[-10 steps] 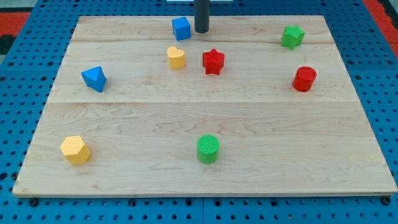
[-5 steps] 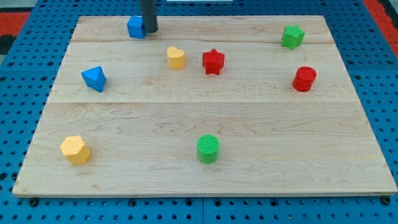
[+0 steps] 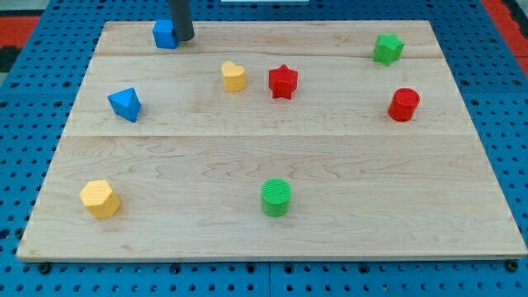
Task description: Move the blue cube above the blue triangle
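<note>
The blue cube (image 3: 164,34) sits near the board's top edge, left of centre. My tip (image 3: 183,37) is right against the cube's right side. The blue triangle (image 3: 124,104) lies lower and further to the view's left, well apart from the cube.
A yellow heart (image 3: 234,76) and a red star (image 3: 282,82) lie right of and below the cube. A green star (image 3: 387,49) and a red cylinder (image 3: 403,105) are at the right. A yellow hexagon (image 3: 100,199) and a green cylinder (image 3: 276,197) are near the bottom.
My tip has moved to the view's left along the top edge, pushing the blue cube left with it. The other blocks have not moved.
</note>
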